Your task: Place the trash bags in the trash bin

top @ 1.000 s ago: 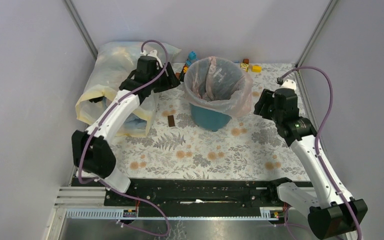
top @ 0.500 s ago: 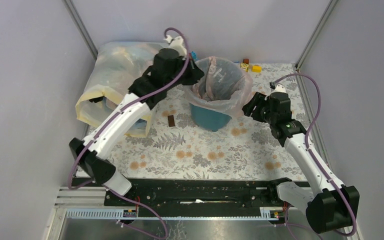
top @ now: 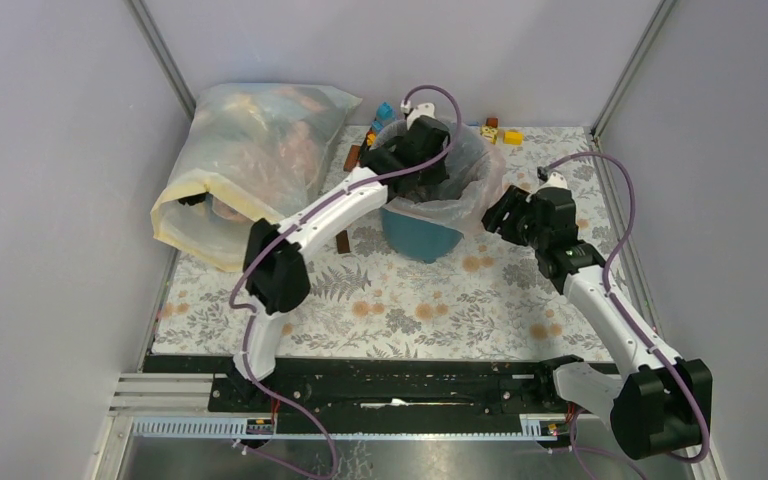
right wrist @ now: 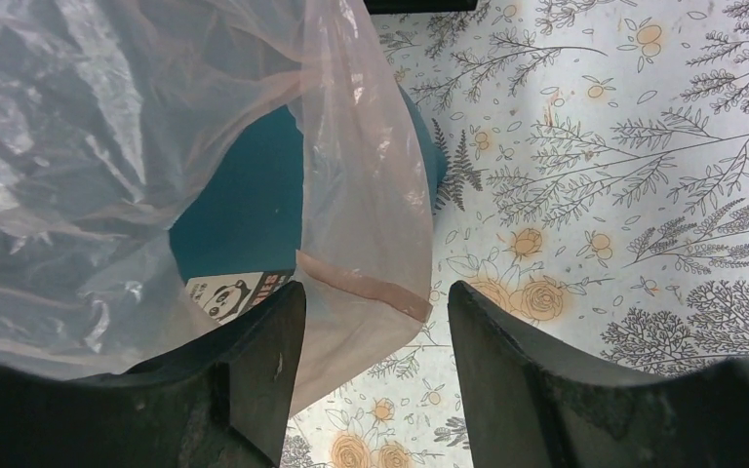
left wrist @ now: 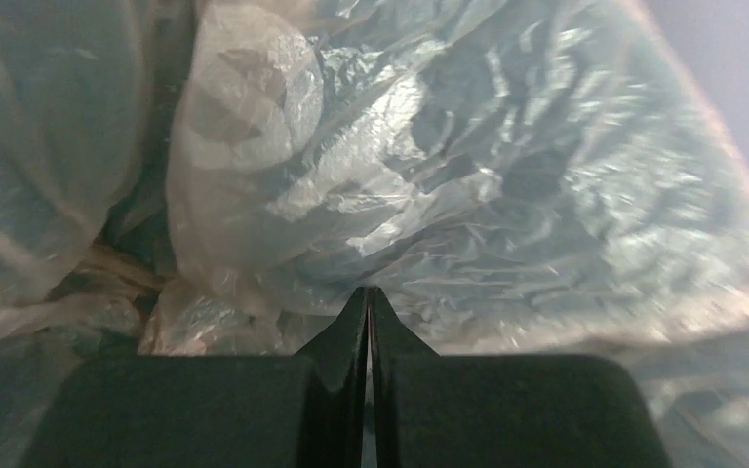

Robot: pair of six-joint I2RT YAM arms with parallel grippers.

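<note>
1. I count one thin translucent pale-pink plastic bag [top: 477,190], draped inside and over the rim of one round teal-blue plastic bucket [top: 415,238] on the floral surface [top: 410,300].
2. Left pincer [left wrist: 368,297]: pressed together, down in the bag's mouth.
3. Right pincer [right wrist: 375,292]: spread, astride the bag's hanging hem.
4. One cloudy yellowish-white plastic sack [top: 230,165] lies to the bucket's left.

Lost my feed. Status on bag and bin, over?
Left gripper shut, down in the bin. Right gripper open, fingers straddling the bag hem outside. Bag lines the bin, draped over its rim. No obstruction seen.
</note>
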